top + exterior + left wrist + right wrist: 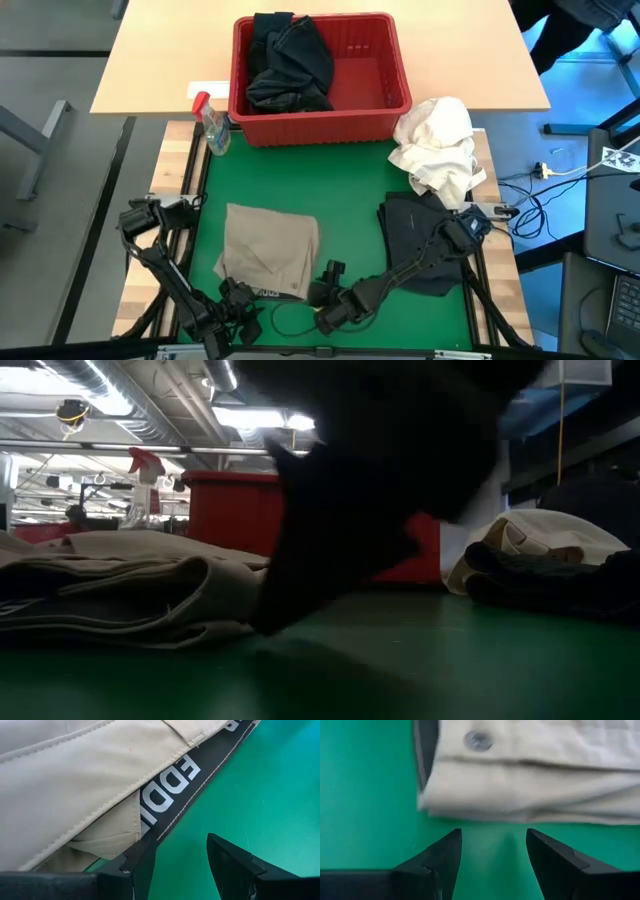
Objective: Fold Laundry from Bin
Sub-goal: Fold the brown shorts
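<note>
A folded khaki garment (270, 250) lies flat on the green mat (360, 200); its black lettered waistband (175, 785) shows at the near edge. My left gripper (240, 295) stands open at the garment's near left corner (182, 855). My right gripper (325, 285) stands open just short of the near right corner, where a button (479, 740) shows (495, 845). The red bin (320, 75) at the far side holds black laundry (290, 65). A folded dark garment (420, 245) lies at the right under my right arm. My left gripper has one fingertip (142, 857) right at the edge of the khaki garment's black waistband (155, 827), the other over bare mat. Whether the fingertip touches the band, I cannot tell.
A white cloth bundle (440, 150) sits at the mat's far right corner. A small spray bottle (213, 125) stands left of the bin. Bare mat lies between the khaki and the dark garment. In the low view a dark arm (380, 480) blocks the middle.
</note>
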Available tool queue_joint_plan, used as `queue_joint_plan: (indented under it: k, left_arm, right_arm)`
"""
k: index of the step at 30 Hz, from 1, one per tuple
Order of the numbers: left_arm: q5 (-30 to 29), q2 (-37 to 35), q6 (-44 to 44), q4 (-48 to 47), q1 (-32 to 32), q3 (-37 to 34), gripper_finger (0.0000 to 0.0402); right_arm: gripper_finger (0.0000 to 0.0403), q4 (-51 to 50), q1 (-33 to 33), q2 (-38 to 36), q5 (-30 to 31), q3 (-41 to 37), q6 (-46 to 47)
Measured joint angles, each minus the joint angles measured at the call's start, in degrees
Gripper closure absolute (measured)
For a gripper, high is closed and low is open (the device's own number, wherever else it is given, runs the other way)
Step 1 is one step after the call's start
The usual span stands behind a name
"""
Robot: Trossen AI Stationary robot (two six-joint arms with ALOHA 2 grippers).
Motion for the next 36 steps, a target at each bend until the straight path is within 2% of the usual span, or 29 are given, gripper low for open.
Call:
queue_joint_plan:
  k: [6,10,14,19,27,31,36]
  left_arm:
    - [0.58,-0.07,-0.39,0.00,-0.22,0.00,0.0230]
    - [0.82,-0.11,-0.37,0.04,-0.24,0.00,0.0230]
    - [0.92,-0.11,-0.27,0.09,-0.23,0.00,0.0230]
    - [1.28,-0.37,0.06,0.13,-0.33,0.02,0.0230]
    - [5.56,-6.92,0.46,-1.67,-1.80,-0.02,0.0230]
    - [2.88,-7.68,-2.80,-3.09,-2.97,-0.02,0.0230]
    - [3.34,-7.07,-9.41,-9.19,-2.43,-0.02,0.0230]
  right_arm:
    - [0.0181,2.76,-2.13,0.10,1.20,0.00,0.15]
    - [0.0181,3.69,-3.03,0.10,-1.10,0.00,-0.49]
    - [0.0181,7.05,-2.96,0.59,0.15,0.00,-2.11]
    - [0.0181,10.94,-3.04,2.28,-1.11,0.22,-2.34]
    - [0.0181,11.92,-3.29,3.94,-1.95,0.24,-1.93]
    - [0.0181,12.41,-3.33,3.96,-2.21,0.28,-2.17]
    - [0.0181,12.32,-3.31,3.99,-2.29,0.28,-2.39]
